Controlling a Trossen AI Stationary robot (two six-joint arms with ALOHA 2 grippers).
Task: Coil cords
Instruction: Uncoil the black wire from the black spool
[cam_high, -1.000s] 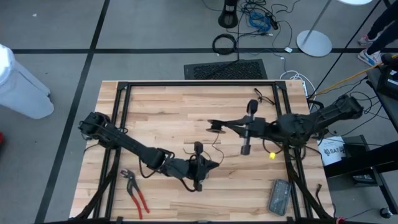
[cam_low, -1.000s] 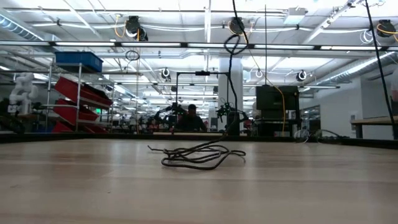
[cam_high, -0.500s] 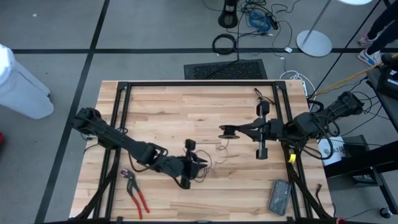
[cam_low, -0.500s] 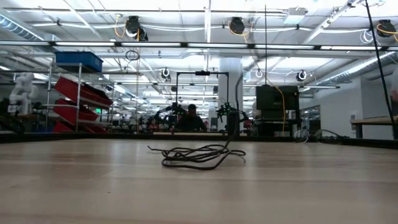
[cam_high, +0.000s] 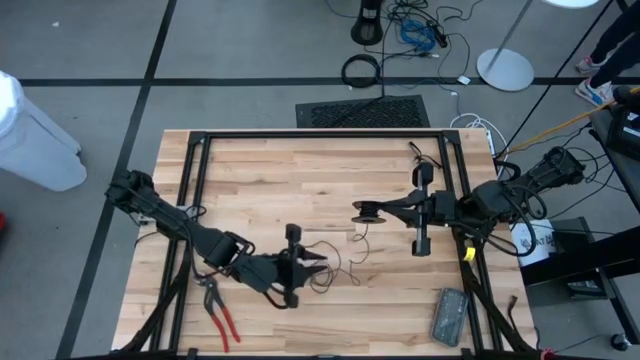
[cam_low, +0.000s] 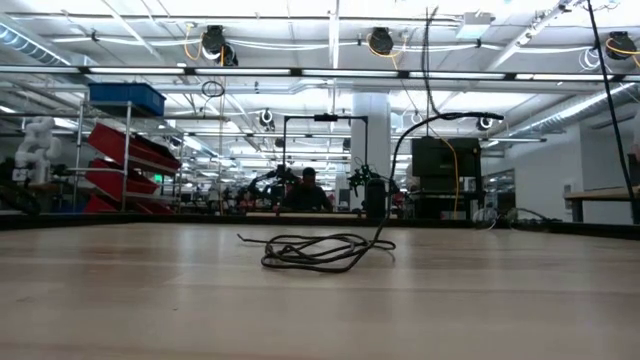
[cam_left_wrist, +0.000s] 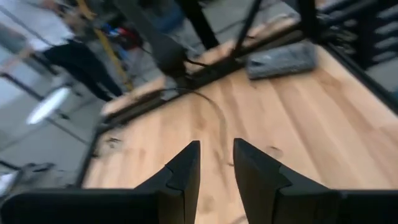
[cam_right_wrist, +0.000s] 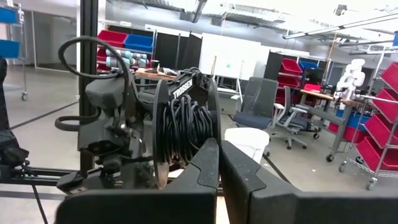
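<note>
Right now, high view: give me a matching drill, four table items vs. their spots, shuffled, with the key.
Things:
1. pliers
2. cord
3. grey box
4. left gripper

Places:
A. near right corner of table
B. loose on the wood between both grippers
C. near edge, by the left arm
D. just left of the cord, fingers parted

Pairs: 1-C, 2-B, 3-A, 4-D

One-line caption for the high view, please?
Left hand open beside loose black cord; right hand shut, hovering mid-table; pliers nearby.
</note>
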